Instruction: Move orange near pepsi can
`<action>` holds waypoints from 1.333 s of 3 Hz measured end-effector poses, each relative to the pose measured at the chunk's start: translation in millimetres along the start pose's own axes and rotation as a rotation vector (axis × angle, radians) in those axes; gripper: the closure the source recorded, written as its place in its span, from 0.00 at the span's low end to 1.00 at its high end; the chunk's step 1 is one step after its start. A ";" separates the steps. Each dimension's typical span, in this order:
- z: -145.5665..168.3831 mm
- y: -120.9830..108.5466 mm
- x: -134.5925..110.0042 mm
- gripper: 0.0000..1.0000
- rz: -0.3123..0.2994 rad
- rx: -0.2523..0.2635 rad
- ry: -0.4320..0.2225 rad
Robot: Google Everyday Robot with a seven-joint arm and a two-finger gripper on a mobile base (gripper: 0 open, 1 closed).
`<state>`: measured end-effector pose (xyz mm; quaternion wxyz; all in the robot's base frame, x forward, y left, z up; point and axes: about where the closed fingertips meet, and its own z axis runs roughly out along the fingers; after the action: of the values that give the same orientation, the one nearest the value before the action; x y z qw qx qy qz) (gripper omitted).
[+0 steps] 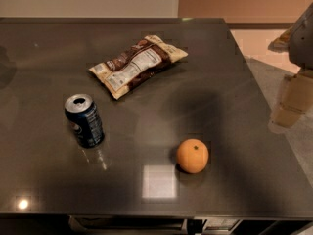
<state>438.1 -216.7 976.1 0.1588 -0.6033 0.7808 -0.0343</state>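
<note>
The orange is small and round with a dark stem dot. It sits on the dark table near the front, right of centre. The pepsi can is dark blue with a silver top. It stands upright at the front left, well apart from the orange. My gripper shows only partly at the right edge of the camera view, beyond the table's right side. It is far from both the orange and the can and holds nothing that I can see.
A brown-and-white snack bag lies flat behind the can, toward the middle back. The table's right edge runs diagonally past the orange, with floor beyond it. A wall stands at the back.
</note>
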 end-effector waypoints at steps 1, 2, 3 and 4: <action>0.0 0.0 0.0 0.00 0.000 0.000 0.000; 4.6 5.0 -11.1 0.00 -0.038 -0.030 -0.019; 16.0 10.8 -34.2 0.00 -0.094 -0.067 -0.051; 30.4 21.2 -56.7 0.00 -0.144 -0.112 -0.082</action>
<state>439.8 -152.7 953.8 0.1539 -0.6669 0.7287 0.0227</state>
